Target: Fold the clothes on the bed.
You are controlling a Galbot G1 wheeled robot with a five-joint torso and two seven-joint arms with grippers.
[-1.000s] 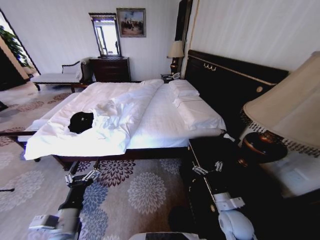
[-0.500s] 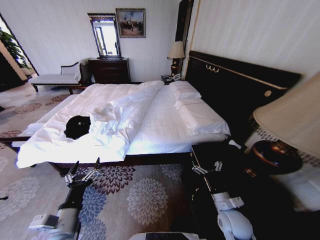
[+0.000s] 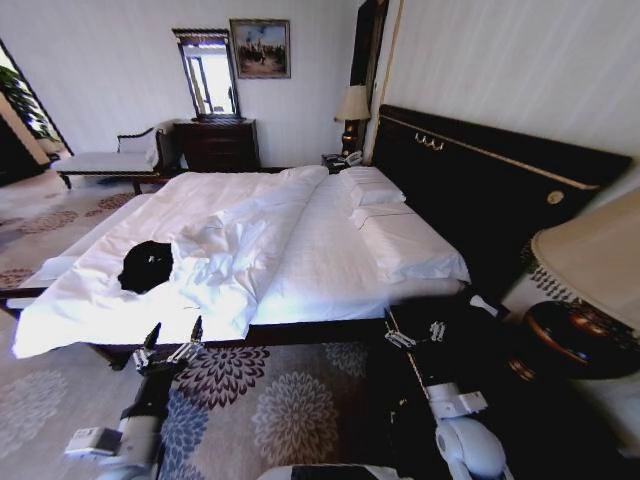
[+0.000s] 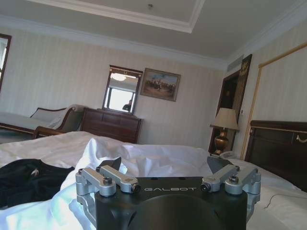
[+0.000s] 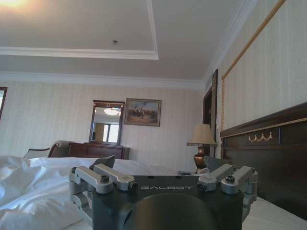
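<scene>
Seemingly for the approach, both arms hang low short of the bed (image 3: 330, 250), left pincer (image 3: 170, 345) and right pincer (image 3: 415, 335) spread open and empty, T-shirt (image 3: 146, 265) crumpled, out of reach.

Your left gripper (image 3: 172, 339) and right gripper (image 3: 418, 333) are both held low in front of you, with fingers spread wide.

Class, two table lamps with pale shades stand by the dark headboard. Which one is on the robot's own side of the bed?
The large cream-shaded lamp at the head view's right edge; the other lamp stands beyond the white bed, beside the far wall.
</scene>
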